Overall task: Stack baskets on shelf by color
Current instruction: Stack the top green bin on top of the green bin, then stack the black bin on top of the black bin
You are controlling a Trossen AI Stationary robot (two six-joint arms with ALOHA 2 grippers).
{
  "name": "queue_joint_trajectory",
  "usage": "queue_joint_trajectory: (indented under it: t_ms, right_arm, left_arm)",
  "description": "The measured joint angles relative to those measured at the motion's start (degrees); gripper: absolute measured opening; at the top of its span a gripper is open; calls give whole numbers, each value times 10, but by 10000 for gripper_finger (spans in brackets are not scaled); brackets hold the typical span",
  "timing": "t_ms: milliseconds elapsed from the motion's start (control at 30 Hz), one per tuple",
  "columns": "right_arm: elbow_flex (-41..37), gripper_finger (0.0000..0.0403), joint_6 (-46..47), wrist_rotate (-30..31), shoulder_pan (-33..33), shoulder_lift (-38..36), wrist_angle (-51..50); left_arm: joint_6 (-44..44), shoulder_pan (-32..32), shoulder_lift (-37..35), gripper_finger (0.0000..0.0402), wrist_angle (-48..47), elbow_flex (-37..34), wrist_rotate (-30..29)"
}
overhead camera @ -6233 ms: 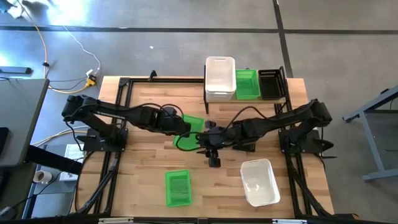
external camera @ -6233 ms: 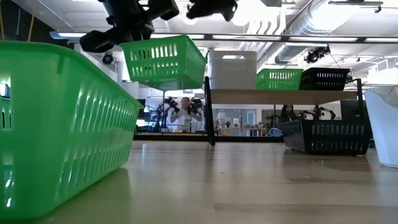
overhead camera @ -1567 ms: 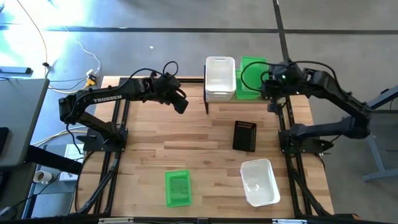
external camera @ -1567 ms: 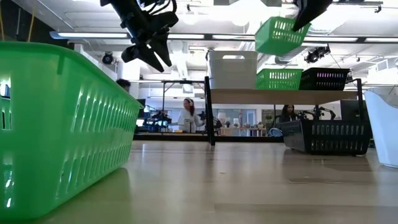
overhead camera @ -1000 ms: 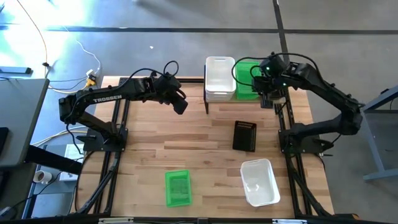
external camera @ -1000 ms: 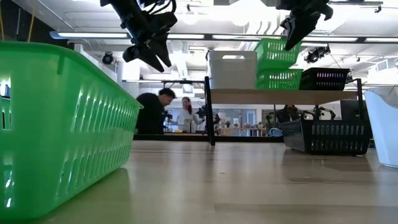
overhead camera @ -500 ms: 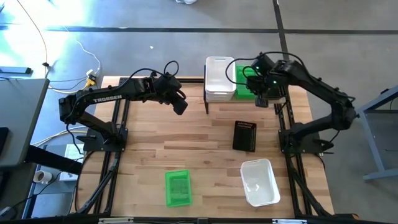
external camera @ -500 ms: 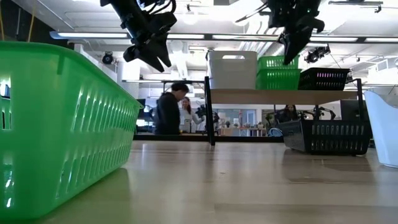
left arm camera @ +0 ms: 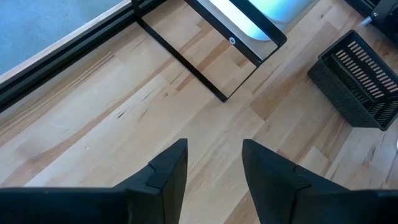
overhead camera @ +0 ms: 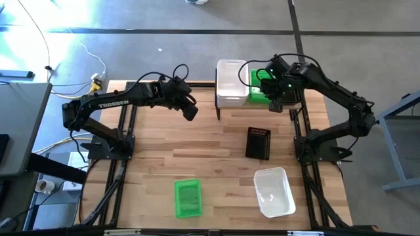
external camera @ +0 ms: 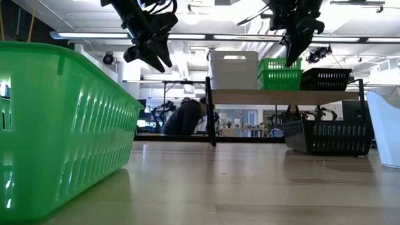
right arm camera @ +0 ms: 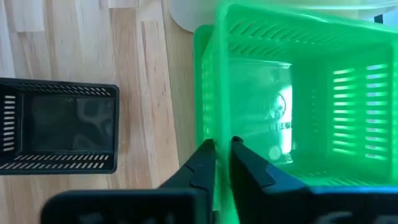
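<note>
Currently my right gripper (right arm camera: 217, 163) is over the shelf (external camera: 284, 95), its fingers set narrowly astride the wall of the upper green basket (right arm camera: 298, 93), which sits nested in the green stack (external camera: 279, 74). Whether that grip is firm or easing off I cannot tell.

Progress, as I judge it:
1. White: a white stack (overhead camera: 231, 83) stands on the shelf at its left end; how many bins it holds cannot be read.
2. Green: two nested on the shelf, just beside the white stack.
3. Black: one black basket (external camera: 326, 79) on the shelf at the right end.

Remaining on the table (overhead camera: 164, 154):
- one green basket (overhead camera: 187, 198), near edge;
- one black basket (overhead camera: 258, 143), centre right;
- one white basket (overhead camera: 273, 191), near right.

All visible baskets are empty apart from the nested ones.

My left gripper (left arm camera: 213, 163) hangs above the table left of the shelf, fingers partly open, holding nothing.
</note>
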Motion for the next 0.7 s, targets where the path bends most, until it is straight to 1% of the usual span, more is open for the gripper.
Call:
queue_joint_trajectory:
  t_ms: [200, 300, 400, 567, 633, 700]
  right_arm:
    - [0, 90, 2, 2, 0, 0, -2]
    - [0, 110, 9, 20, 0, -5, -13]
    - [0, 118, 24, 29, 0, -18, -18]
    - [0, 117, 66, 29, 0, -53, -18]
    - [0, 117, 103, 22, 1, -68, -18]
    - [0, 117, 159, 5, 4, -81, -17]
  left_arm:
    - [0, 0, 0, 143, 0, 0, 0]
    - [0, 0, 0, 143, 0, 0, 0]
    - [0, 0, 0, 143, 0, 0, 0]
    - [0, 0, 0, 143, 0, 0, 0]
    - [2, 0, 0, 143, 0, 0, -1]
    - [16, 0, 0, 143, 0, 0, -1]
